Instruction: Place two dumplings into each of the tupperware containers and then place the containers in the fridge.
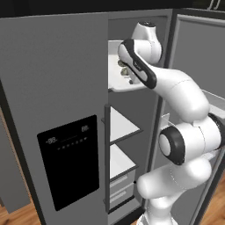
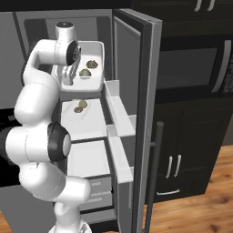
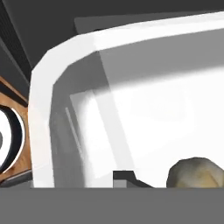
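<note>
My claw (image 2: 67, 82) sits at the near rim of the shallow white translucent rectangular tray (image 2: 98, 68) on the top white shelf of the tall grey metallic fridge (image 1: 57, 74); whether it grips that rim or has let go I cannot tell. Two lumpy olive-beige dumplings (image 2: 85, 72) lie in the tray, just beyond my fingers. A second white tray (image 2: 93, 120) with two dumplings rests one shelf lower. To the right stands the open fridge door (image 2: 136, 91), then black cabinets (image 2: 191, 118).

Top fridge shelf (image 2: 82, 93): container (image 2: 93, 57); shelf below (image 2: 91, 127): 2nd container (image 2: 68, 119).
</note>
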Robot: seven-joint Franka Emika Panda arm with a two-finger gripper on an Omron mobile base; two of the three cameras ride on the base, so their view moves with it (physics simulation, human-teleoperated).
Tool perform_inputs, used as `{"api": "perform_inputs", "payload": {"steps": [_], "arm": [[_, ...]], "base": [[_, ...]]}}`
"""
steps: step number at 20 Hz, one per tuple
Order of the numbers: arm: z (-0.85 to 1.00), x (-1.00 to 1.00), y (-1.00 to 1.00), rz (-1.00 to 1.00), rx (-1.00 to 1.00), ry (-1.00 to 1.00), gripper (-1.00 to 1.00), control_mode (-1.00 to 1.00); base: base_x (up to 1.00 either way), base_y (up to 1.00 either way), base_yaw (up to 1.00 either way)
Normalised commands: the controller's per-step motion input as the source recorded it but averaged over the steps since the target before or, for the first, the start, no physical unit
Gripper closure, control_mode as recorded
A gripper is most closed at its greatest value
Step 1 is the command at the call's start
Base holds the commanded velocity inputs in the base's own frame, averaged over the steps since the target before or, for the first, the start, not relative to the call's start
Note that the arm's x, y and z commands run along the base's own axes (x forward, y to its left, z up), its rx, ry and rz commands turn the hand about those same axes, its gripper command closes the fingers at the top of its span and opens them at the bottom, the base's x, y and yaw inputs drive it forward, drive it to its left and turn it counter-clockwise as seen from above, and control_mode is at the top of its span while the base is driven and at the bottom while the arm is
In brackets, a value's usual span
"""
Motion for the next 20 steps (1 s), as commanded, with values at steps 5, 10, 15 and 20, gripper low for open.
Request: {"api": "perform_inputs", "payload": {"steps": [5,10,15,20], "arm": [[0.0,0.54,0.0,0.28,0.04,-0.14,1.0,-1.0],[-0.01,0.49,0.01,0.38,0.09,-0.31,1.0,-1.0],[-0.34,0.49,0.12,0.38,0.11,-0.5,1.0,-1.0],[-0.43,0.42,0.53,0.25,0.02,-0.45,-1.0,-1.0]], "base": [[0.0,0.0,0.0],[0.0,0.0,0.0],[0.0,0.0,0.0],[0.0,0.0,0.0]]}}
